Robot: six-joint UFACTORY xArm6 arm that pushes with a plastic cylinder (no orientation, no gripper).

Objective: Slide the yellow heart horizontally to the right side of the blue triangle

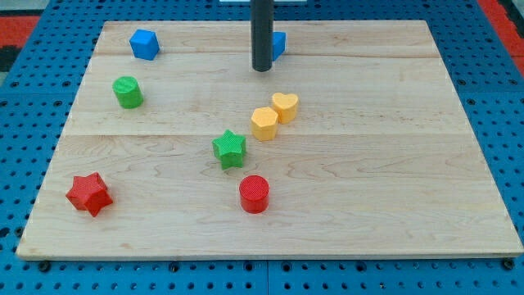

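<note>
Wooden board (pixel 393 164) on blue pegboard (pixel 508 123) | my tip (pixel 261 70) above yellow heart (pixel 285 106) | no pincer visible.

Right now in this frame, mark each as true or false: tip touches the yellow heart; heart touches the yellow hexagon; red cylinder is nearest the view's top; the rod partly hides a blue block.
1. My tip touches the yellow heart. False: it is above the heart in view, apart.
2. The heart touches the yellow hexagon. True.
3. The red cylinder is nearest the view's top. False: it is near the bottom.
4. The rod partly hides a blue block. True.
</note>
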